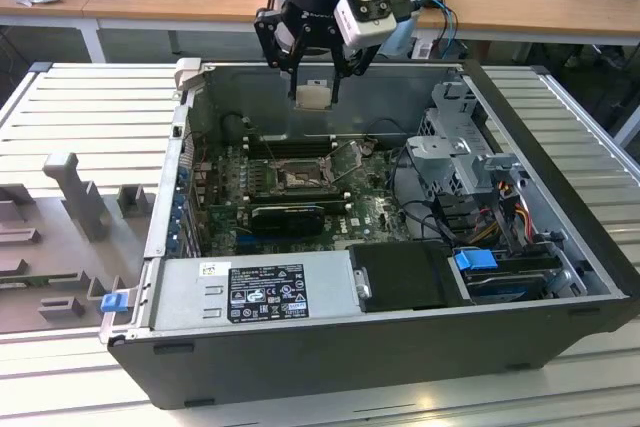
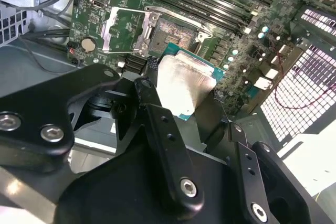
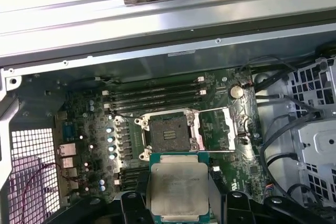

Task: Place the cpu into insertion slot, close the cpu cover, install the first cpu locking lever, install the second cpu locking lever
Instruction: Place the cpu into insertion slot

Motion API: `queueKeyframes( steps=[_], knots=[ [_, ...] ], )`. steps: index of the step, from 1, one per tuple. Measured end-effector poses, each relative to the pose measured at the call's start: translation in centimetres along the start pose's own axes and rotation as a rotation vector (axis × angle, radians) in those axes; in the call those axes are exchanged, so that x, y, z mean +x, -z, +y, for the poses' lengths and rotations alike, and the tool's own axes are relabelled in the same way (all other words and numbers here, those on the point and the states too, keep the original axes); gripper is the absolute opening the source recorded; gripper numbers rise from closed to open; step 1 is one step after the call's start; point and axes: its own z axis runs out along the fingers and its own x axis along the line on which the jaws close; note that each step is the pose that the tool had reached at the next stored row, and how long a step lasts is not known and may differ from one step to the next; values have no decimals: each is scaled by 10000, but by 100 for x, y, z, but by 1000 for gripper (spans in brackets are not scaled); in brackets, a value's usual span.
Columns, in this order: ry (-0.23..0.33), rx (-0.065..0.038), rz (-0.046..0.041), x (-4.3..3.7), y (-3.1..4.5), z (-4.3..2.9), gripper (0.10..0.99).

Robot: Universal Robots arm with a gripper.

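Status: cpu [image 3: 178, 190] clamped in my claw [image 1: 314, 82], held above the case [image 1: 400, 347], well apart from the bare insertion slot [image 3: 169, 131]. Its cover [image 3: 219, 128] stands open. Placing, closing and both locking steps not yet done.

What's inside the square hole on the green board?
The insertion slot is empty: only its dark contact bed shows. The cpu cover stands open, hiding nothing; the gripper holds the cpu.
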Motion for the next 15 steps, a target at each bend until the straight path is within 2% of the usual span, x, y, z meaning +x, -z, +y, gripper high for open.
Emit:
queueKeyframes(
  steps=[15],
  knots=[
    [-489,-9,-44,0,0,0,529]
  ],
)
